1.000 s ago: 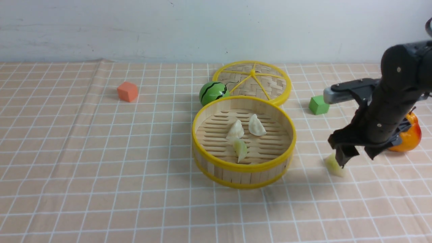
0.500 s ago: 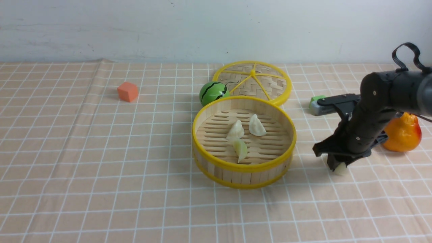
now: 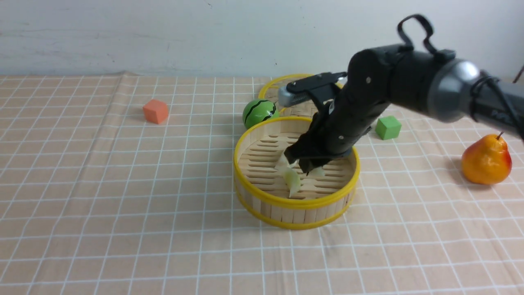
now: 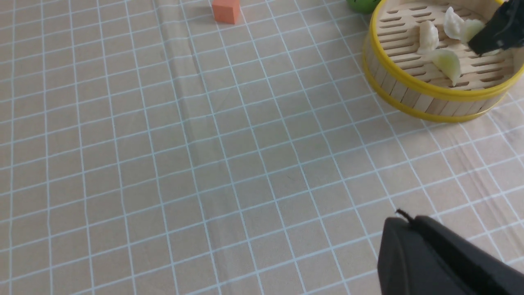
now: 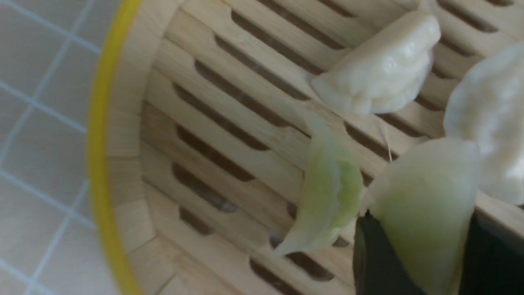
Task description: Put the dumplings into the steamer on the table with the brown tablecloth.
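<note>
- Right gripper (image 3: 309, 166) is down inside the steamer (image 3: 295, 200). Its two black fingers (image 5: 374, 258) squeeze a green dumpling (image 5: 425, 205) between them.
- That held dumpling is near the middle of the steamer. I cannot tell if it touches the slat floor.
- Another green one, the lying green dumpling (image 3: 292, 180), rests on the steamer's floor. It is just beside the held one, on the side nearer the robot.
- One white dumpling (image 4: 428, 36) and a second white dumpling (image 4: 453, 22) lie in the steamer too. They are close together and a bit farther back. The right arm hides most of them in the front view.
- All four dumplings are inside the steamer's yellow rim.
- Left gripper (image 4: 430, 258) shows only as a dark bit in its own camera, well apart from the steamer. It is closed.
- The steamer sits on the brown tablecloth (image 3: 123, 205), which covers the table (image 3: 409, 254).
- A striped green ball (image 3: 258, 112) is just behind the steamer, on its left side.
- A flat woven lid (image 3: 282, 88) lies behind the steamer, mostly hidden by the arm.
- A green block (image 3: 387, 127) is behind the steamer on the right.
- A pear (image 3: 486, 159) stands far to the steamer's right.
- An orange block (image 3: 155, 111) sits far to the steamer's left and farther back.
</note>
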Robot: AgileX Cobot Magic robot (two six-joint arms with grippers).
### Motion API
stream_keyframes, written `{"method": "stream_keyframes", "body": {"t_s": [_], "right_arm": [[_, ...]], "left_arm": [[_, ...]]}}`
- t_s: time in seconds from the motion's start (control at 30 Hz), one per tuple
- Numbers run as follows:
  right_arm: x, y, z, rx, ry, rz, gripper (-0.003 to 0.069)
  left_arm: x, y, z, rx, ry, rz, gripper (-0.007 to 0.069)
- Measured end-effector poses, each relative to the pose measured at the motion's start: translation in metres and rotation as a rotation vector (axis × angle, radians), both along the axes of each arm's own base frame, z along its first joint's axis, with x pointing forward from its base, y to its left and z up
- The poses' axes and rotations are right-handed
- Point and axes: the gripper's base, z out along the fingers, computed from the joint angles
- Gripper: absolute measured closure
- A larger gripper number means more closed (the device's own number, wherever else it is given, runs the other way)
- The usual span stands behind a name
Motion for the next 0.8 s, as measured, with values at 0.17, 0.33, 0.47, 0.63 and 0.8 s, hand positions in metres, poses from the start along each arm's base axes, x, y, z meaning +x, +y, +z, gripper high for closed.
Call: {"method": "stream_keyframes", "body": {"t_s": [0.17,0.33,0.47,0.63,0.8], "right_arm": [[0.009,-0.004,-0.026,-0.053,0.020,-0.072,0.0418],[0.013,-0.005,-0.025,-0.067,-0.012,-0.094,0.0319],[0.011,-0.002,-0.013,-0.013,-0.005,-0.114,0.0215],[-0.004,-0.003,0.040,0.077,-0.066,-0.074,0.0204],[-0.038,-0.014,0.108,0.175,-0.190,-0.009,0.0284]], "left_arm": [[-0.014,0.007,-0.008,-0.009,-0.019,0.000,0.0636],[-0.040,0.020,-0.038,-0.056,-0.015,0.031,0.0635],[-0.052,0.025,-0.076,-0.142,-0.037,0.060,0.0635],[-0.059,0.026,-0.121,-0.230,-0.158,0.037,0.0631],[-0.057,0.022,-0.151,-0.274,-0.232,0.009,0.0628]]}}
